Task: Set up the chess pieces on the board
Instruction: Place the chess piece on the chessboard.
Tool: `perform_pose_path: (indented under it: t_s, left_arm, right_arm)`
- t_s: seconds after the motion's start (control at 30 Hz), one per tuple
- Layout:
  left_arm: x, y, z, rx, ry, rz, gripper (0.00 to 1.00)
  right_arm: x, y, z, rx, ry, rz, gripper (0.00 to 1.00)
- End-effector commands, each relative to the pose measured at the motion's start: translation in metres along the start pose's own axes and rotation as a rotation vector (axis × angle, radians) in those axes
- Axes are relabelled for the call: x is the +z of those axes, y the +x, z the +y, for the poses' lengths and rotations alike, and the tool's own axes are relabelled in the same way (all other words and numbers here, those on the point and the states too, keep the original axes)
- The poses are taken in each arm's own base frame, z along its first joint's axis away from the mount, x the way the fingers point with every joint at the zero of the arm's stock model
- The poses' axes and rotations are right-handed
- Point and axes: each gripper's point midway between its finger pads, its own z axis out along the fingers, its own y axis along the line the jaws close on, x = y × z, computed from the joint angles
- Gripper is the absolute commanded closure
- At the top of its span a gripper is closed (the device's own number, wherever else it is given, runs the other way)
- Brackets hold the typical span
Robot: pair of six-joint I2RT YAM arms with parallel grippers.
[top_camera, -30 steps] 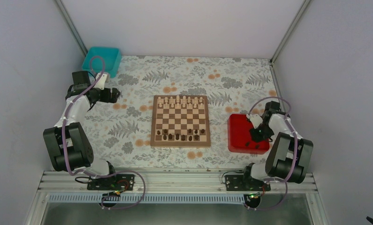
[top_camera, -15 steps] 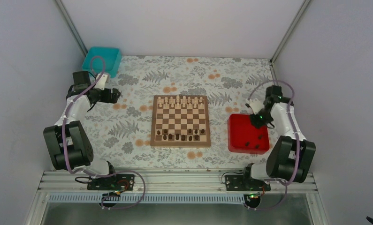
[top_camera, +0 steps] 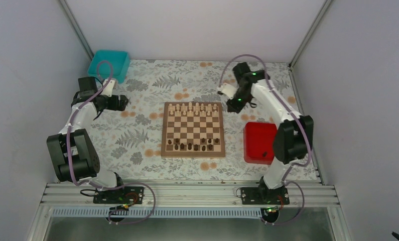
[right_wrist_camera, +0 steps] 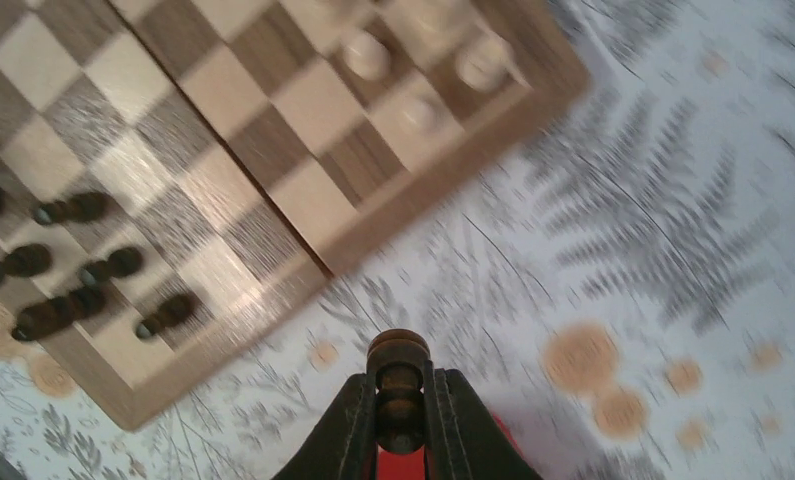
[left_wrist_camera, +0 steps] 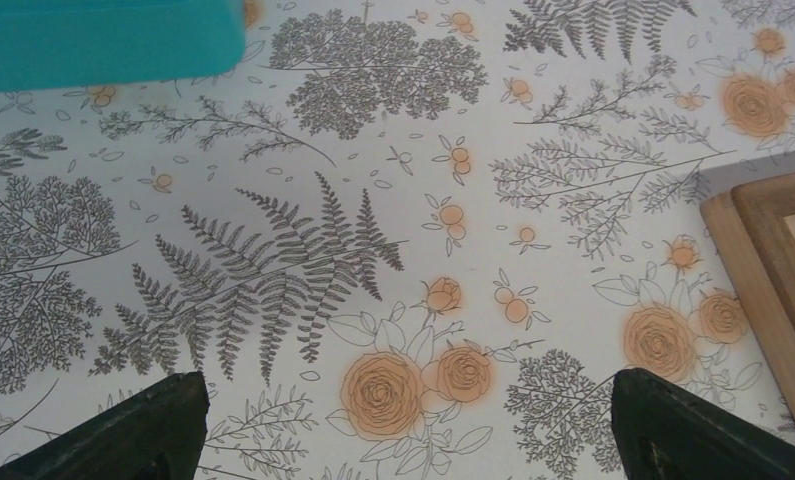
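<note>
Left of the board [top_camera: 192, 129], toward its far side, we note a teal bin [top_camera: 108, 63] on the worktop [top_camera: 142, 130]; it plays no part that we can see. Between bin and board hang the left fingers [left_wrist_camera: 143, 425], spread wide and empty over bare print, clear of the board's left rim.

On the board, the pale pieces [top_camera: 194, 107] line its far edge. The dark pieces [top_camera: 192, 146] stand only in the two rows at its near edge, and those rows show gaps. We count roughly eleven, though they are too small for a sure count. We judge the dark side about two thirds set. Whether each stands upright on its proper square we cannot tell, as the right wrist view is blurred.

Just off the board's far right corner, the right fingers [right_wrist_camera: 348, 425] pinch one dark piece [right_wrist_camera: 399, 380], one end showing past the fingertips, above the worktop. It is not yet placed.

Right of the board sits the red tray [top_camera: 255, 135], partly hidden behind the right arm. At least one dark speck [top_camera: 264, 154] lies in it, so we judge that more are left to fetch.

Obstructions: the pale pieces lie between the carried piece and the board's near rows, and the placed dark pieces crowd the free squares there.
</note>
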Motion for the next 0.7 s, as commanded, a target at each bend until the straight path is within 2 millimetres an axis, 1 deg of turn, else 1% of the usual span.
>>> perform_pose_path:
  t_s: [0.0,0.07,0.17,0.23,0.33,0.43,0.5,0.67]
  left_arm:
    - [0.007,0.004,0.010,-0.018,-0.033,0.005,0.00]
    - [0.008,0.005,0.012,-0.021,-0.042,0.012,0.00]
    - [0.009,0.006,0.015,-0.022,-0.056,0.015,0.00]
    - [0.008,0.005,0.018,-0.021,-0.071,0.015,0.00]
    - [0.007,0.005,0.021,-0.019,-0.096,0.016,0.00]
    - [0.004,0.006,0.024,-0.017,-0.118,0.018,0.00]
    - [0.004,0.006,0.026,-0.015,-0.128,0.020,0.00]
    - [0.004,0.008,0.027,-0.016,-0.137,0.023,0.00]
  right_arm:
    - [0.026,-0.028,0.046,-0.112,-0.100,0.053,0.90]
    - [0.036,-0.041,0.062,-0.186,-0.102,0.060,0.90]
    - [0.040,-0.063,0.084,-0.283,-0.112,0.039,0.90]
    - [0.045,-0.069,0.099,-0.343,-0.119,0.045,0.89]
    - [0.056,-0.071,0.115,-0.400,-0.133,0.065,0.89]
    - [0.073,-0.065,0.130,-0.445,-0.147,0.106,0.89]
    - [0.080,-0.062,0.139,-0.466,-0.158,0.116,0.89]
    - [0.093,-0.053,0.152,-0.490,-0.161,0.136,0.89]
